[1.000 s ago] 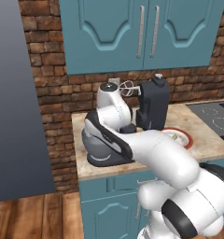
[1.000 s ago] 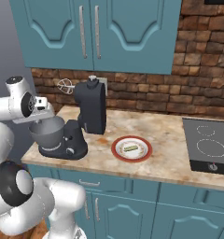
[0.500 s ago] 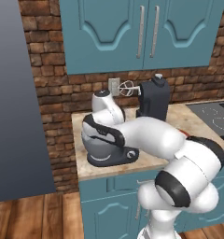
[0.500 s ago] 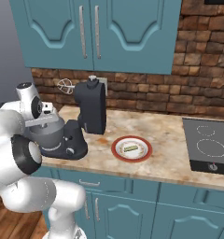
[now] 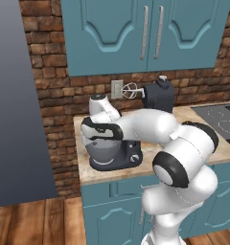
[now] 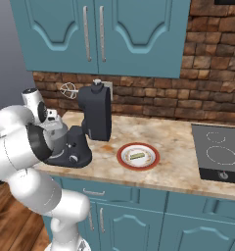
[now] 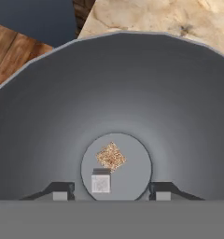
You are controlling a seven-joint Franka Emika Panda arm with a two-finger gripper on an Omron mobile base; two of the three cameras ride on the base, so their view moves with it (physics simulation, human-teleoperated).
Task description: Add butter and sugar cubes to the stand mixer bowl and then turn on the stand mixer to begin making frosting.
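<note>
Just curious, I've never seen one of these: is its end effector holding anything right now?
End effector: open, holding nothing, above the stand mixer bowl.

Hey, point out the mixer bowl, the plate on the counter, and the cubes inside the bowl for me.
stand mixer bowl (image 7: 48,102), hand view, inner wall.
plate (image 6: 151,152), right base view, red rim.
white cube (image 7: 101,183), hand view, top face.
brown speckled cube (image 7: 110,156), hand view, top face.

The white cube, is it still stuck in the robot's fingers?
Apart. In the hand view the white cube sits between the spread fingertips, with bare bowl floor on both sides.
</note>
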